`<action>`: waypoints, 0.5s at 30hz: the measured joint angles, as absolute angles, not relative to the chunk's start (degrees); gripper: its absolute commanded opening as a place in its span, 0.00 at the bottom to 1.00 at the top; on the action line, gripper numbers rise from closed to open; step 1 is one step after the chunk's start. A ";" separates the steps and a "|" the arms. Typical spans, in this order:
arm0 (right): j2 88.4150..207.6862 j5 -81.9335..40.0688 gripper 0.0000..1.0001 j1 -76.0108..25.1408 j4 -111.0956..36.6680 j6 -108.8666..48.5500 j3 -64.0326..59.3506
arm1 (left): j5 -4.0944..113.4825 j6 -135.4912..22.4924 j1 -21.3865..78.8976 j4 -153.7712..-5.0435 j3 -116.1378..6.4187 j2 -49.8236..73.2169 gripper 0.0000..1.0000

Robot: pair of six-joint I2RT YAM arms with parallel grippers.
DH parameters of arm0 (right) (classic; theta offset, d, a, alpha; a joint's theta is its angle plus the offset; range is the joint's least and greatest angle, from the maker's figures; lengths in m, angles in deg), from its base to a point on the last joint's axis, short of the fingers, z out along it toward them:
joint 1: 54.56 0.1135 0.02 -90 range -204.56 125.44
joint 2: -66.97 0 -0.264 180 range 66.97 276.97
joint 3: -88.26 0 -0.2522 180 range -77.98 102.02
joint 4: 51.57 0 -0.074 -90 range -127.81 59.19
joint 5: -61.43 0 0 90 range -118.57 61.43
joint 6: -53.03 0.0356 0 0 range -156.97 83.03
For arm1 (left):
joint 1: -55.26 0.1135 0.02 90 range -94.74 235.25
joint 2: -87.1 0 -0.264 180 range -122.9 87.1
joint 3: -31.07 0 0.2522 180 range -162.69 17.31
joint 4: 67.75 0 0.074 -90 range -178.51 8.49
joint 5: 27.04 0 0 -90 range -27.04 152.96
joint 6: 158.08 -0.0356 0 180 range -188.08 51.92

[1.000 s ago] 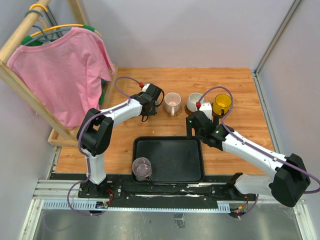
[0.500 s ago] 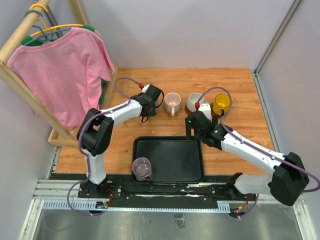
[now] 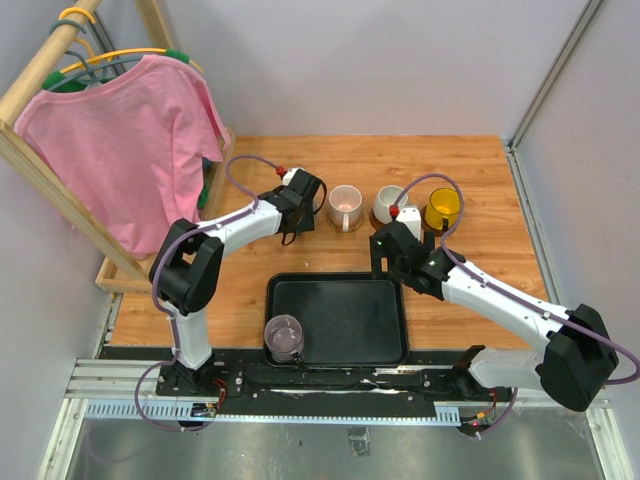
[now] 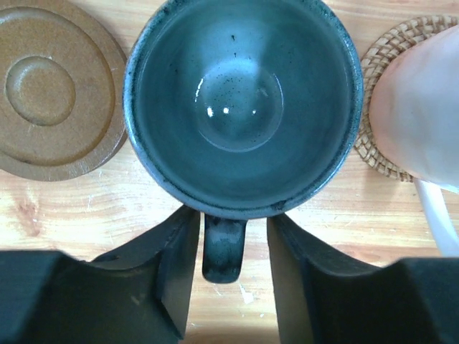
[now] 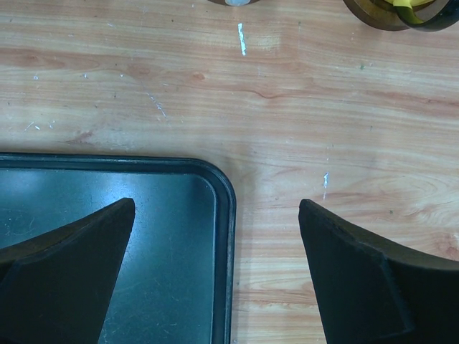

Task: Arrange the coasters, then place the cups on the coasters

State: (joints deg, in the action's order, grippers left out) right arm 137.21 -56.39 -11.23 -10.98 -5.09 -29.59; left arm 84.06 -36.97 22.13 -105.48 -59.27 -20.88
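Observation:
In the left wrist view the grey-blue cup (image 4: 240,107) stands on the wood. Its handle (image 4: 224,247) points back between the fingers of my left gripper (image 4: 231,218), which is open with a gap on each side. A dark brown coaster (image 4: 54,89) lies bare to its left. The pale pink cup (image 4: 419,107) on a tan woven coaster (image 4: 373,93) is to its right. From above, the left gripper (image 3: 291,230) hides the grey-blue cup; the pink (image 3: 345,205), off-white (image 3: 389,205) and yellow (image 3: 444,208) cups stand in a row. My right gripper (image 5: 216,204) hangs open and empty over the tray's corner.
The black tray (image 3: 340,320) lies at the near middle, and the mauve cup (image 3: 284,336) stands at its near left corner. A wooden rack with a pink shirt (image 3: 120,140) fills the left side. Grey walls close the back and right.
My left gripper's jaws have spread apart, off the grey-blue cup's handle. The right arm has shifted slightly to the left.

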 measured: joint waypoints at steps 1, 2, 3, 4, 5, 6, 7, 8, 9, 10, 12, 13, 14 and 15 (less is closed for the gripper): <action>137.25 -56.19 0.98 -11.23 -10.98 -5.09 -29.59 | 84.04 -36.97 22.13 -105.24 -59.11 -20.49 0.53; 137.29 -56.10 0.98 -11.23 -10.98 -5.09 -29.59 | 84.01 -37.01 22.13 -105.17 -59.00 -20.20 0.54; 137.34 -55.99 0.98 -11.23 -10.98 -5.07 -29.59 | 84.01 -36.97 22.13 -105.04 -58.83 -19.88 0.55; 137.38 -55.95 0.98 -11.23 -10.98 -5.07 -29.59 | 83.99 -36.97 22.13 -105.02 -58.74 -19.55 0.56; 137.38 -55.86 0.98 -11.23 -10.98 -5.07 -29.59 | 84.04 -36.92 22.13 -105.04 -58.72 -19.35 0.57; 137.38 -55.77 0.98 -11.23 -10.98 -5.07 -29.59 | 83.99 -36.92 22.13 -104.93 -58.72 -19.15 0.58; 137.38 -55.73 0.98 -11.23 -11.00 -5.05 -29.59 | 83.99 -36.94 22.13 -104.87 -58.72 -19.00 0.59; 137.38 -55.66 0.98 -11.23 -10.98 -5.05 -29.59 | 83.93 -36.92 22.13 -104.80 -58.70 -18.83 0.59; 137.38 -55.60 0.98 -11.23 -11.00 -5.05 -29.59 | 83.88 -36.92 22.13 -104.71 -58.52 -18.56 0.60; 137.38 -55.58 0.98 -11.23 -11.00 -5.05 -29.59 | 83.86 -36.92 22.13 -104.69 -58.26 -18.26 0.61; 137.38 -55.53 0.98 -11.23 -11.00 -5.03 -29.59 | 83.84 -36.88 22.13 -104.73 -57.54 -17.38 0.62; 137.38 -55.53 0.98 -11.23 -11.00 -5.03 -29.59 | 83.86 -36.81 22.13 -104.71 -57.06 -16.82 0.63; 137.36 -55.53 0.98 -11.23 -11.00 -5.03 -29.59 | 83.86 -36.77 22.13 -104.73 -56.67 -16.31 0.64; 137.34 -55.53 0.98 -11.23 -11.00 -5.03 -29.59 | 83.86 -36.77 22.13 -104.73 -56.29 -15.75 0.65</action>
